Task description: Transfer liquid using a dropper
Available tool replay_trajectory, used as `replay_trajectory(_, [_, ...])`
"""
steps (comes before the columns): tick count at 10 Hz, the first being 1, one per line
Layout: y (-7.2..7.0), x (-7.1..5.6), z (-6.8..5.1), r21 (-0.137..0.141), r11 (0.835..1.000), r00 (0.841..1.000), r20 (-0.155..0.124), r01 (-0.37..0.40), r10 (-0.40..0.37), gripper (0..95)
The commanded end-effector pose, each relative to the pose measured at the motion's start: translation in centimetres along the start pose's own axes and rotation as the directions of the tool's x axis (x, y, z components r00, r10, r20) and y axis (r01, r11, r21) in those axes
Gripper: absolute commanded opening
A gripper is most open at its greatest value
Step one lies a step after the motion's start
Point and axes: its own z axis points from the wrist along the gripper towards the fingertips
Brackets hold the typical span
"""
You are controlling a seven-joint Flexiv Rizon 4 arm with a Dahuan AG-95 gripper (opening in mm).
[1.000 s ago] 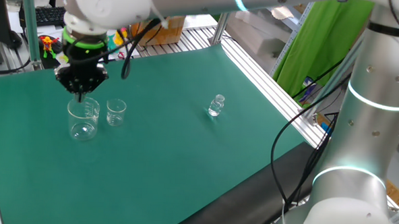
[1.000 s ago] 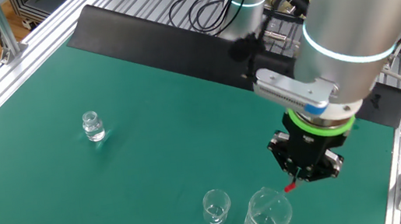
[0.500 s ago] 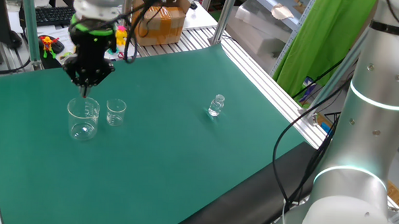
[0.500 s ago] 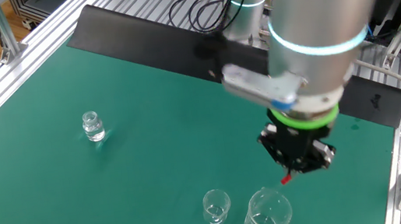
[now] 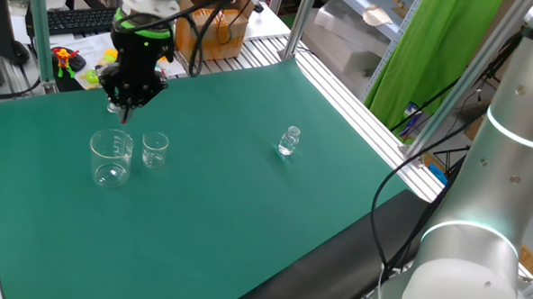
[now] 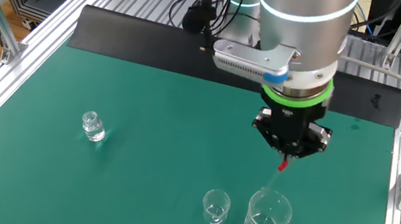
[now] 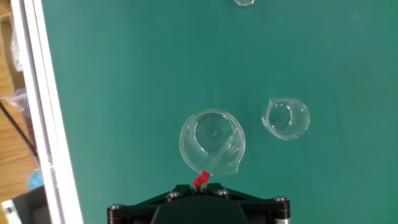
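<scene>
My pincer [image 6: 295, 155] is clamped tight on the dropper [image 7: 201, 180], red bulb pinched between the fingers and the clear stem hanging down. It hangs above the large beaker [image 5: 111, 158], tip above the rim and not in it (the stem is barely visible in the fixed views). The small beaker [image 5: 155, 150] stands just beside the large one, both near one edge of the green worktop [image 5: 246, 203]. The small glass bottle [image 5: 289, 141] stands well apart from them, further along the mat toward the aluminium rail [image 5: 358, 108].
</scene>
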Motion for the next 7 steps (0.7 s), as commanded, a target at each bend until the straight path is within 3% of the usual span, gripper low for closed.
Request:
replay_trajectory(1, [-1.1,0.8,-1.1,0.002,1.0,1.0,0.013,0.023,-0.023,0.0])
replay_trajectory(3, [-1.8,1.0,-1.9,0.008,0.999,0.999,0.015,0.036,-0.036,0.0])
replay_trajectory(4, [-2.1,1.5,-2.5,0.045,0.998,0.998,0.033,0.052,-0.054,0.0])
replay_trajectory(5, [-2.2,1.8,-3.0,0.062,0.996,0.997,0.039,0.064,-0.067,0.0])
replay_trajectory(7, [-2.6,1.7,-3.6,0.07,0.995,0.996,0.037,0.074,-0.076,0.0])
